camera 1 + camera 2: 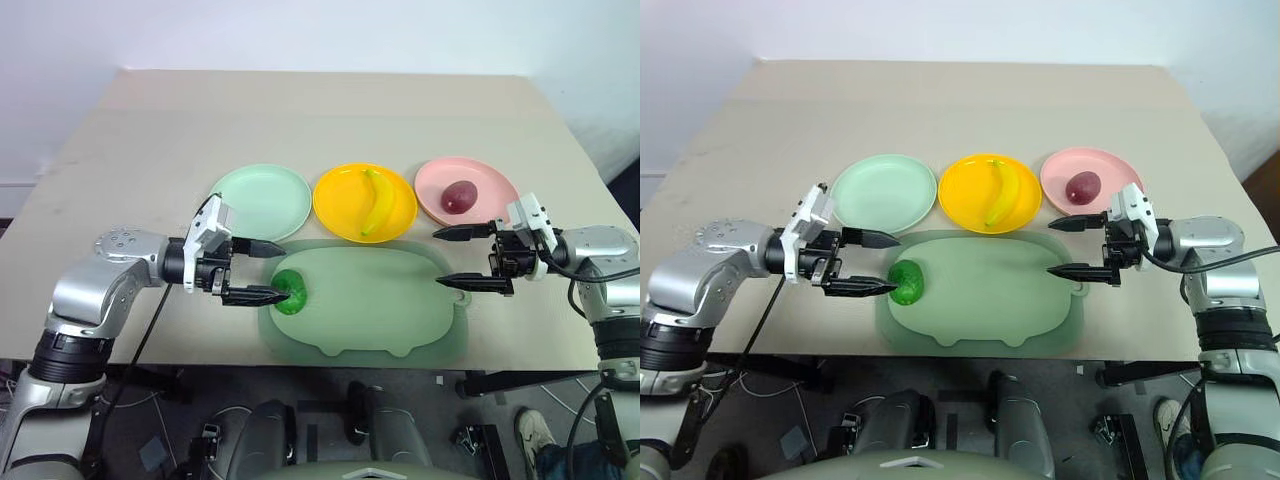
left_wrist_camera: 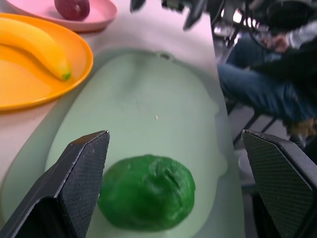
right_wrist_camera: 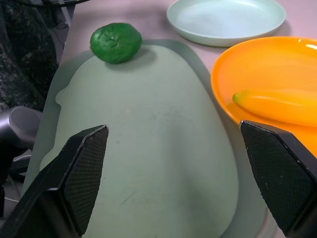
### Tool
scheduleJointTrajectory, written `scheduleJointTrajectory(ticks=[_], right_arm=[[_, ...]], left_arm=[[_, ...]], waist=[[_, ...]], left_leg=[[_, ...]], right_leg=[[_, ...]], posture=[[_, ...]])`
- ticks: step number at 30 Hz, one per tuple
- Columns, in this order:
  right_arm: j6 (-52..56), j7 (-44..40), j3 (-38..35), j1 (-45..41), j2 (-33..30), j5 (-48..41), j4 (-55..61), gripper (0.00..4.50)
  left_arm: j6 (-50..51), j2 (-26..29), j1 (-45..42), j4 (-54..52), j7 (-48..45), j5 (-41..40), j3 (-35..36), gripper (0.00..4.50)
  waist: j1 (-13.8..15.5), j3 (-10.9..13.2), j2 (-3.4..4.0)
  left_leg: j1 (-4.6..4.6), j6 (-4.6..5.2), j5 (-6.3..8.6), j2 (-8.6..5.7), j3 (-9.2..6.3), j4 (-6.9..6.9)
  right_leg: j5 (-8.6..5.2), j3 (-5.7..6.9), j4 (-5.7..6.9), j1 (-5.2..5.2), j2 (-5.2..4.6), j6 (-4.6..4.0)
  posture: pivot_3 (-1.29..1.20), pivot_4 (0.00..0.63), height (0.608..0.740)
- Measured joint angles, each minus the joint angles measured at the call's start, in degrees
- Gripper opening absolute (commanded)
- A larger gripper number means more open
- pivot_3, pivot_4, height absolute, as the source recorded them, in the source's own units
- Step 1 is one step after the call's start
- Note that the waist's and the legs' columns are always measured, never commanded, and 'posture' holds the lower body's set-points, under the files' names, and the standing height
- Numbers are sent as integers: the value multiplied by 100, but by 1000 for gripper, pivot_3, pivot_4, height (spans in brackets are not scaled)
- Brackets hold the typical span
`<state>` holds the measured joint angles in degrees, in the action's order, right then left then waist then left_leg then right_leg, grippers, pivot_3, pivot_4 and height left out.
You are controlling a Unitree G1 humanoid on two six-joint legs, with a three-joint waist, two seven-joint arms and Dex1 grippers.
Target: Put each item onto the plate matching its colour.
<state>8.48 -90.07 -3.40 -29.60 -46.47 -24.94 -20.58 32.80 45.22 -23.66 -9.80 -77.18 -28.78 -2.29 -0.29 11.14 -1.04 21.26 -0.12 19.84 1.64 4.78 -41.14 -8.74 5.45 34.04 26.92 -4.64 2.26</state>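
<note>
Two of three toy fruits already sit on matching plates along the middle of the bench (image 1: pixel 330 110): the yellow banana (image 1: pixel 377 201) lies across the yellow plate (image 1: pixel 338 206), and the dark red fruit (image 1: pixel 459 196) rests on the pink plate (image 1: pixel 434 188) toward the bench's right edge. The mint-green plate (image 1: pixel 262 198), nearest the left edge of the three, is bare. The last piece, the bumpy dark-green fruit (image 1: pixel 290 293), sits at the left end of the pale-green pig-shaped tray (image 1: pixel 380 300), which lies by the bench's near edge, just in front of the plates.

The left claw (image 1: pixel 252 270) hovers at that end of the tray with its jaws spread wide, one black fingertip (image 1: pixel 268 295) touching or just beside the fruit's near side and the other above the gap between tray and mint-green plate; the wrist view shows the fruit lying between the two pads, not yet gripped. The right claw (image 1: pixel 452 257) hangs over the tray's right end, jaws equally wide and holding nothing.

The step in hand appears to be the pickup of the green fruit. The next move likely calls for the left claw to settle around the fruit, close on its rounded sides without letting it roll off, then lift and carry it the short way over the tray's rim to the mint-green plate.
</note>
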Motion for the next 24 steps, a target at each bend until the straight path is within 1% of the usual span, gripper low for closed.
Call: scheduleJointTrajectory(ticks=[2,7,14,24], right_arm=[[39,-13,1,0,2,-2,0,4454],[102,-9,2,-14,15,-3,13,4454],[158,7,2,-16,15,-6,78,4454],[197,-75,1,-57,-38,-5,131,4454]], left_arm=[[-211,32,139,7,-6,197,-175,4500],[-707,-51,75,203,32,493,-378,4500],[-991,-330,-124,588,156,709,-579,4500],[-1504,-598,-143,990,239,1057,-812,4500]], waist=[[0,0,1],[83,0,0],[103,0,0],[106,0,0]], left_leg=[[2,0,0,0,2,-1],[1,5,2,-1,11,-4],[2,3,2,-2,13,-7],[1,6,3,-2,13,-9]], right_leg=[[0,1,-1,0,0,0],[0,1,-2,0,-1,0],[1,1,1,-2,-1,0],[1,2,1,-2,-1,0]], posture=[[0,150,740],[0,150,740],[0,150,740],[0,150,740]])
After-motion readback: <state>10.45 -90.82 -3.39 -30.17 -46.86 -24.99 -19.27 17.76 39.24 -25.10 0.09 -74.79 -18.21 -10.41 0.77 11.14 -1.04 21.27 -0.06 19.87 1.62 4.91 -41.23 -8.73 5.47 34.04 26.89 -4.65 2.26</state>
